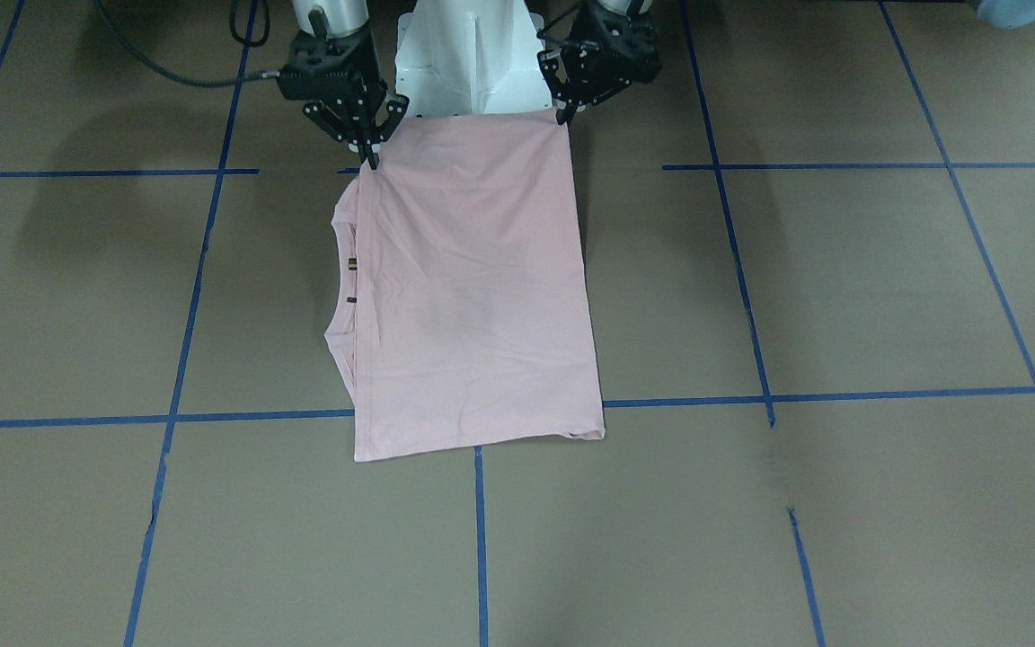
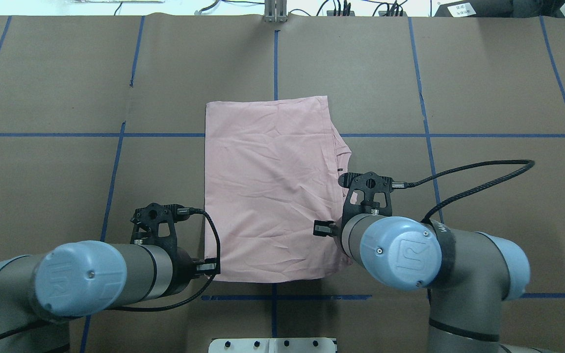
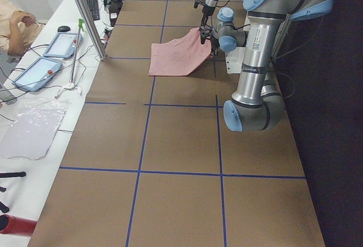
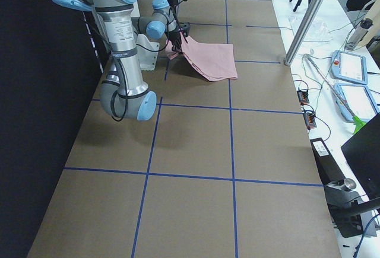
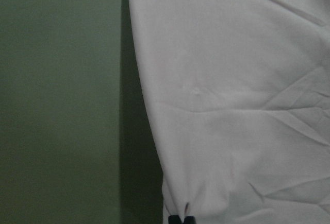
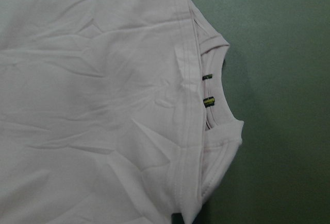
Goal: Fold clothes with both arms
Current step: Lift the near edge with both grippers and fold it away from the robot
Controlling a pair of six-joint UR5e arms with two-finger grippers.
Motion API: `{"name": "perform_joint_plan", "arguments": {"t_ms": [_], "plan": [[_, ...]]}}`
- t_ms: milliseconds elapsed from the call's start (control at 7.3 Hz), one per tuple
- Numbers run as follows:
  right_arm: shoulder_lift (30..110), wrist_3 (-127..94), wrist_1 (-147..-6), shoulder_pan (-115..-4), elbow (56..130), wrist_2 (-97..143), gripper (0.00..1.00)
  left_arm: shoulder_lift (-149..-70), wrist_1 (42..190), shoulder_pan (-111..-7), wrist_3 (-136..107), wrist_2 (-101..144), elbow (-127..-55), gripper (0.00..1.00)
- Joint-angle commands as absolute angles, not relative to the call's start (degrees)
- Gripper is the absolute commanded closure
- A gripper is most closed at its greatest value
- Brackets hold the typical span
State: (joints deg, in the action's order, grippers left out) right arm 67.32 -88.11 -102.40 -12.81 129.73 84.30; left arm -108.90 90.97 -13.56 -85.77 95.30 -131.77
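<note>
Pinching the two robot-side corners of the folded pink T-shirt (image 1: 473,288), the left claw (image 1: 562,113) and right claw (image 1: 372,162) point down, clamped on the cloth and holding that edge raised in front of the white pedestal (image 1: 468,63). The left arm (image 2: 81,279) and right arm (image 2: 410,250) reach in low; the shirt's far part lies on the worktop (image 1: 841,288), collar (image 1: 342,270) on the right arm's side, across a blue tape line (image 1: 841,395).
</note>
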Motion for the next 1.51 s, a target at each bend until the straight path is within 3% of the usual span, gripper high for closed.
{"name": "perform_joint_plan", "arguments": {"t_ms": [0, 274, 959, 1233, 1370], "plan": [[67.1, -89.9, -107.2, -9.9, 132.9, 83.8, 1.0, -112.3, 84.0, -13.5, -85.8, 95.9, -135.1, 1.0], [66.3, -89.7, -106.8, -9.8, 129.0, 83.6, 1.0, -112.5, 84.2, -14.6, -85.2, 95.5, -132.6, 1.0], [59.9, -85.8, -100.7, -21.9, 115.3, 84.5, 1.0, -121.2, 85.2, -27.6, -73.0, 96.9, -117.8, 1.0], [58.5, -82.5, -93.6, -26.5, 106.8, 86.4, 1.0, -126.1, 91.6, -32.6, -70.5, 96.9, -105.5, 1.0], [51.6, -78.5, -92.6, -31.3, 95.0, 91.0, 0.18, -130.0, 99.0, -36.8, -66.0, 97.6, -93.4, 0.33]]}}
